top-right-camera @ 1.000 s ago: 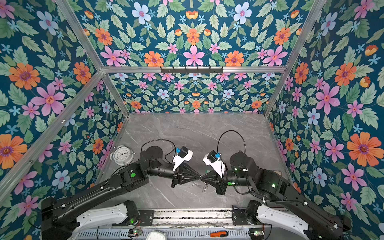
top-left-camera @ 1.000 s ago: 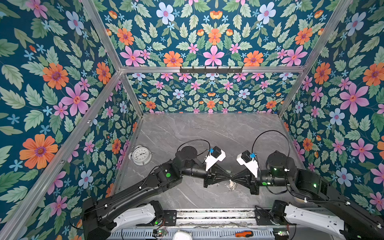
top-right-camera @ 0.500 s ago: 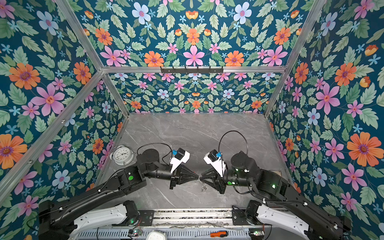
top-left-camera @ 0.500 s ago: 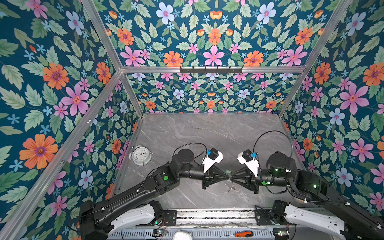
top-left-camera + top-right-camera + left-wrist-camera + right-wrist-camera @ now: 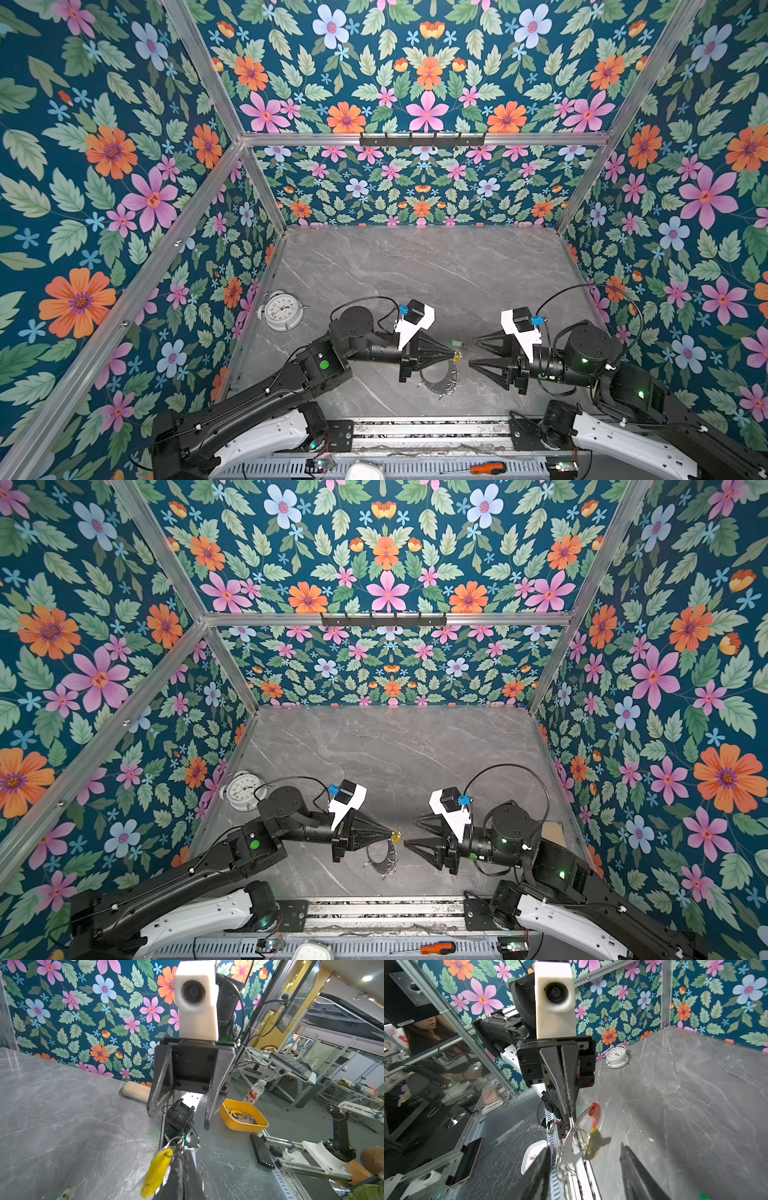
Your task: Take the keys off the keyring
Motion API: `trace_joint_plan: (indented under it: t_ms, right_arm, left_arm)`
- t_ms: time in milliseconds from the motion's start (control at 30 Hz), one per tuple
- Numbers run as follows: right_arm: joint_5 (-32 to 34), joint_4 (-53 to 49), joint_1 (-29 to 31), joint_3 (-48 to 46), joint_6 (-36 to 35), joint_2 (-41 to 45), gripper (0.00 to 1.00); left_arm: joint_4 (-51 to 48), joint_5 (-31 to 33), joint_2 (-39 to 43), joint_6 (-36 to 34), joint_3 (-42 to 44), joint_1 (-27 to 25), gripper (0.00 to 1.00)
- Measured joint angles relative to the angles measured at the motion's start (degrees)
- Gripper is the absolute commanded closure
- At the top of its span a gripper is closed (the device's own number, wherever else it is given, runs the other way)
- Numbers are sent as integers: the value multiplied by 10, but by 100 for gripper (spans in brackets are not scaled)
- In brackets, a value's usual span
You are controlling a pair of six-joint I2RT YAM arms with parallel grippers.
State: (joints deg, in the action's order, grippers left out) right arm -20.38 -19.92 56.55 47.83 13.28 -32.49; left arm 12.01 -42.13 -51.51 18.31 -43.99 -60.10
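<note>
The left gripper (image 5: 454, 354) clenched the keyring (image 5: 434, 386) hanging beneath it, yellow key (image 5: 592, 1144) at its tips. The right gripper (image 5: 471, 352), fingers released, faced it; green key (image 5: 457, 343) lay on the table (image 5: 415, 282) near it

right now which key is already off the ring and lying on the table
The green-headed key, flat on the table alone; the yellow-headed key hangs on the keyring.

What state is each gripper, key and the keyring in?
Dark grey keyring loop with red section: hanging from left gripper.
Yellow-headed silver key: attached to keyring, dangling.
Green-headed silver key: detached, lying on grey table.
Left gripper: shut on keyring.
Right gripper: open, empty.
</note>
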Motion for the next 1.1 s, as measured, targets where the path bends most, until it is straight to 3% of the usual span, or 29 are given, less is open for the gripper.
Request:
trace_joint_plan:
  t_ms: [200,867,1100]
  right_arm:
    - [-30,14,0,-1,-12,-13,46]
    - [-58,18,0,-5,-19,-19,94]
    - [-64,25,0,-8,-19,-19,100]
  left_arm:
    - [22,-16,-5,13,2,0,100]
    - [51,-28,-10,33,7,0,100]
    - [67,-14,0,43,22,0,100]
